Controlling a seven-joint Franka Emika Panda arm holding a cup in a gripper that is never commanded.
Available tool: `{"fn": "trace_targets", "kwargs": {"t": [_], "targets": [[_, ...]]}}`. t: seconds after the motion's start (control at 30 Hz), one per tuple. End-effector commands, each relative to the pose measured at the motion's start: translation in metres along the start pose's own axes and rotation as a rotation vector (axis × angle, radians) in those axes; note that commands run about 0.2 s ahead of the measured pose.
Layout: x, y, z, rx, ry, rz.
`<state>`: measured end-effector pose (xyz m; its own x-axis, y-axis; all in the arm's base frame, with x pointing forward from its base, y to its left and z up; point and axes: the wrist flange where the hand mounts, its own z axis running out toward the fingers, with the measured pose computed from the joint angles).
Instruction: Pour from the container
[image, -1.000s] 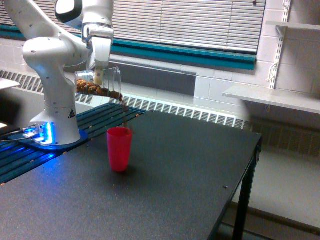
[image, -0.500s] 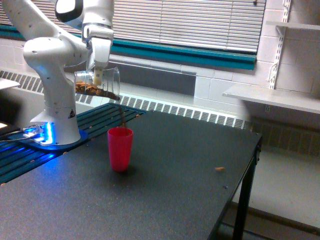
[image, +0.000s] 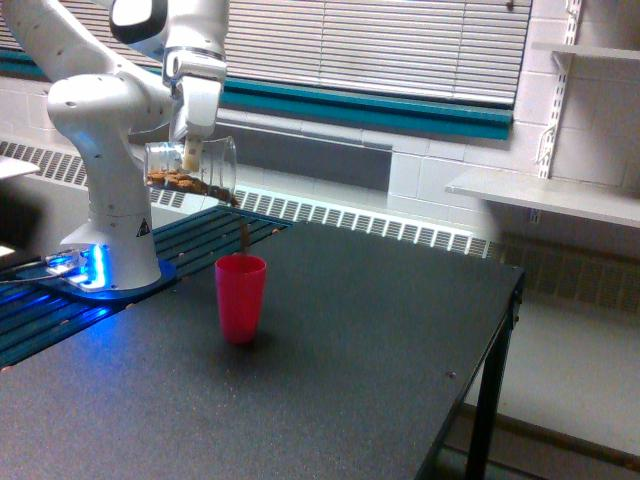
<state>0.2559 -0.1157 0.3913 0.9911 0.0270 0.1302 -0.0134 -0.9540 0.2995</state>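
Less brown fill remains as our gripper (image: 192, 152), pinching the container (image: 192, 166), tips it further; we hold its lip above the red cup (image: 240, 297) and pour slowly.

Container (image: 190, 165) above cup (image: 240, 298)

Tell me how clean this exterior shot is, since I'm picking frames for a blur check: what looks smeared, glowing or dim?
Exterior view: the falling brown bits smear into a streak between the tilted clear cup and the red cup; blue light glows at the arm's base; the black table has a blue glow on its left side.
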Motion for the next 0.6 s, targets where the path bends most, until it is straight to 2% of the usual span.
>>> {"fn": "trace_targets", "kwargs": {"t": [0.03,0.6], "targets": [[-0.0076,-0.0079,0.0092,0.000,-0.027,-0.011],[-0.0090,-0.0136,0.0123,-0.023,-0.059,-0.047]]}}
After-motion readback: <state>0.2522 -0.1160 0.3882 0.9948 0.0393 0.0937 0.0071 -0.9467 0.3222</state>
